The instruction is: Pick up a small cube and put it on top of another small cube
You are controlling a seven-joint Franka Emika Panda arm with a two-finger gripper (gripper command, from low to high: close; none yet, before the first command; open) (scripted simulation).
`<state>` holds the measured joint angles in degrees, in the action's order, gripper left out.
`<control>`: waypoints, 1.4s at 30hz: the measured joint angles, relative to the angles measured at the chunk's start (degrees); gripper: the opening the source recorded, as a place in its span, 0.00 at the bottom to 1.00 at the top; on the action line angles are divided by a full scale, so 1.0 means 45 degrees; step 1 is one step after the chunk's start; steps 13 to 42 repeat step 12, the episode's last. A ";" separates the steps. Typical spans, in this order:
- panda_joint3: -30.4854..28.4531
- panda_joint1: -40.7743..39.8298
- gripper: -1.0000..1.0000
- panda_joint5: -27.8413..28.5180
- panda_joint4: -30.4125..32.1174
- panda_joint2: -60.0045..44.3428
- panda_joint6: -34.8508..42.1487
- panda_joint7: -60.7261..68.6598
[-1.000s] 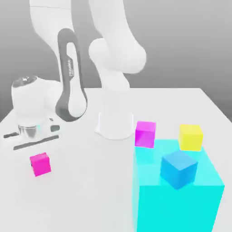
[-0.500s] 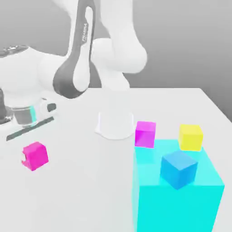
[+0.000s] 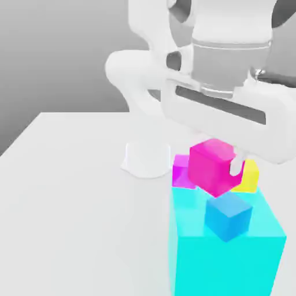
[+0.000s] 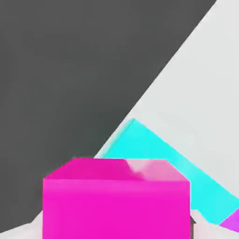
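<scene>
My gripper (image 3: 218,169) is shut on the small hot-pink cube (image 3: 209,166) and holds it tilted in the air. One white finger (image 3: 237,166) shows on the cube's right side in the exterior view. Right under it lies the small blue cube (image 3: 228,215), which rests on the big cyan block (image 3: 231,257). The pink cube's lowest corner hangs very close to the blue cube's top; I cannot tell whether they touch. In the hand view the pink cube (image 4: 116,203) is close up, with the cyan block (image 4: 156,149) beyond it.
A violet-magenta cube (image 3: 181,173) and a yellow cube (image 3: 250,180) stand on the back part of the cyan block. The arm's round white base (image 3: 145,159) sits further back. The table's far edge (image 4: 177,60) runs diagonally in the hand view.
The arm has swung from the exterior view's left over to the right, carrying the pink cube up from the table to just above the blue cube.
</scene>
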<state>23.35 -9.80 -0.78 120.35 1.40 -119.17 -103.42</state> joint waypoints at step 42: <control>0.0114 -0.0356 1.00 -0.0020 -0.0290 0.0132 0.0433 0.0129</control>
